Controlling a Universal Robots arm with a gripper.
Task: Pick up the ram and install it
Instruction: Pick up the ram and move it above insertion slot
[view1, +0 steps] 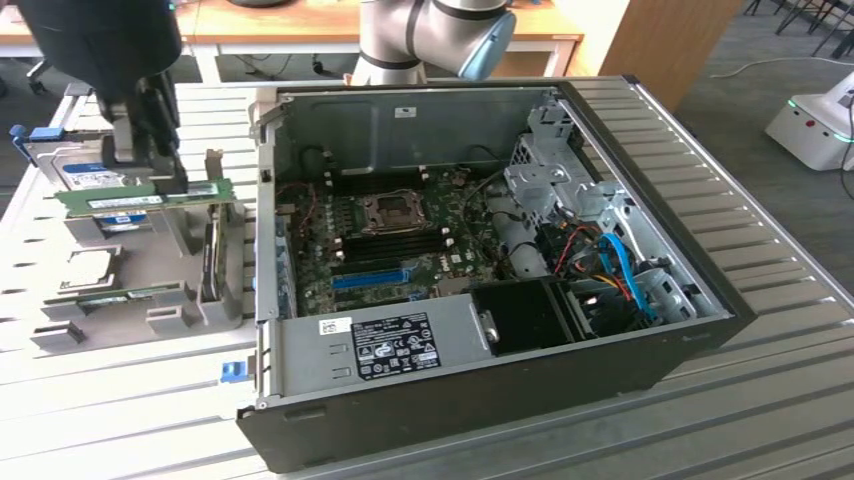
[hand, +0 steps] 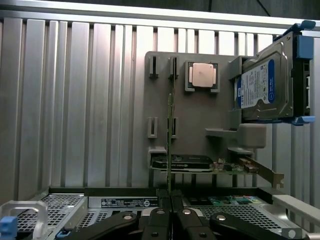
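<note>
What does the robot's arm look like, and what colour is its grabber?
The arm is a round silver-grey tube with a light blue cap on its joint. The gripper is chunky and black. Its fingers are black bars joined by small silver pins.

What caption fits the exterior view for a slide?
Gripper holds the ram above the gray parts holder, beside the open computer case.

The arm (view1: 427, 35) reaches toward the exterior view's left, and its gripper (view1: 138, 170) points down, fingers (hand: 159, 225) pinched tight on the ram (view1: 140, 198).
</note>
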